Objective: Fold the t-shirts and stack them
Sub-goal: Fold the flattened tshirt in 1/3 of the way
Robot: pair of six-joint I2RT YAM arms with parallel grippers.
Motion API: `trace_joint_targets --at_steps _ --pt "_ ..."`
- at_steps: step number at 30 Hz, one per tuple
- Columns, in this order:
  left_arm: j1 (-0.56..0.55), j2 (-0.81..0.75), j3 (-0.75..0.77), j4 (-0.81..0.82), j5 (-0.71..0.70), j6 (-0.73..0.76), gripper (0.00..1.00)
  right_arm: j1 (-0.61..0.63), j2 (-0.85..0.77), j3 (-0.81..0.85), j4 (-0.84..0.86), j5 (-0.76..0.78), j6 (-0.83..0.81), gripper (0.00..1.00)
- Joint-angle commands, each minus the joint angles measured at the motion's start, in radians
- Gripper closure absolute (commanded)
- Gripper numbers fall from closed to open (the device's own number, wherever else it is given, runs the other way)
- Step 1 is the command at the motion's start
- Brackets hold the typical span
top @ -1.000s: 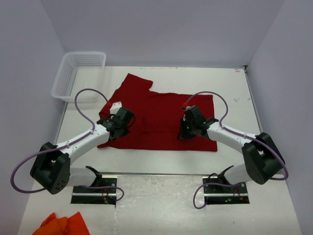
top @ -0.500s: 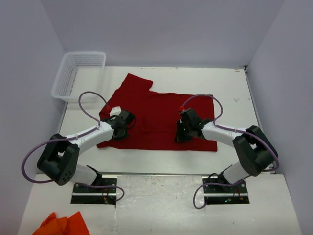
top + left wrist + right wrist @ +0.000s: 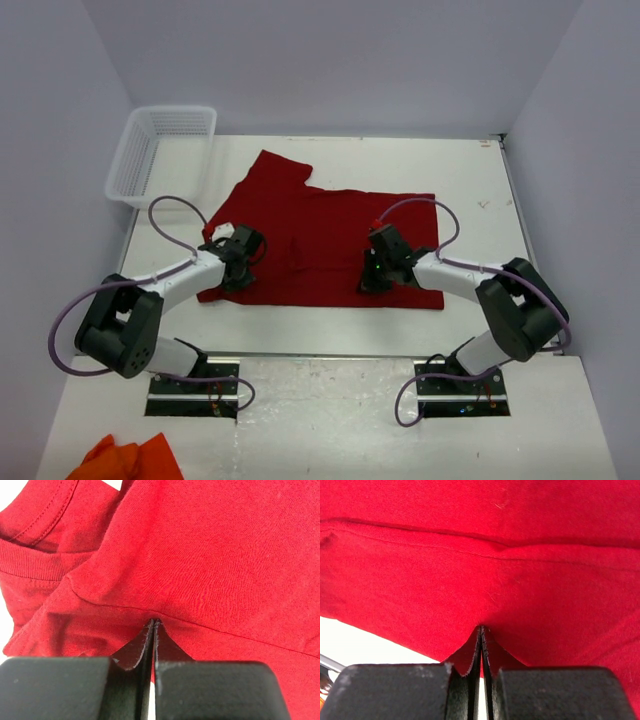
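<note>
I'm gripping the t-shirt (image 3: 320,225) in my left gripper (image 3: 153,624) beside its collar, my right gripper (image 3: 481,629) pinching its near edge.

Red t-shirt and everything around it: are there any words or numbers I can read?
None. The dark red cotton t-shirt is plain in every view, the white plastic mesh basket bears no writing, and the tiny dark marks on the white table are too small to tell.
</note>
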Motion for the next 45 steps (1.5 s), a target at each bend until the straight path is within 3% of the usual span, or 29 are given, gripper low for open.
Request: trace_joint_targets --at_steps 1,24,30,37,45 --pt "0.010 -0.020 -0.054 -0.029 0.051 -0.048 1.00 0.017 -0.019 -0.056 -0.050 0.058 0.059 1.00" --pt "-0.013 -0.362 -0.135 -0.186 0.086 -0.130 1.00 0.144 -0.214 -0.228 -0.077 0.104 0.240 1.00" --pt "-0.037 -0.368 -0.117 -0.188 0.086 -0.104 1.00 0.173 -0.228 -0.233 -0.083 0.115 0.262 1.00" --pt "-0.076 -0.345 0.032 -0.213 -0.053 -0.061 1.00 0.183 -0.226 -0.165 -0.128 0.132 0.237 1.00" --pt "-0.076 -0.117 0.079 -0.075 -0.026 -0.015 1.00 0.198 -0.225 -0.082 -0.200 0.158 0.205 1.00"
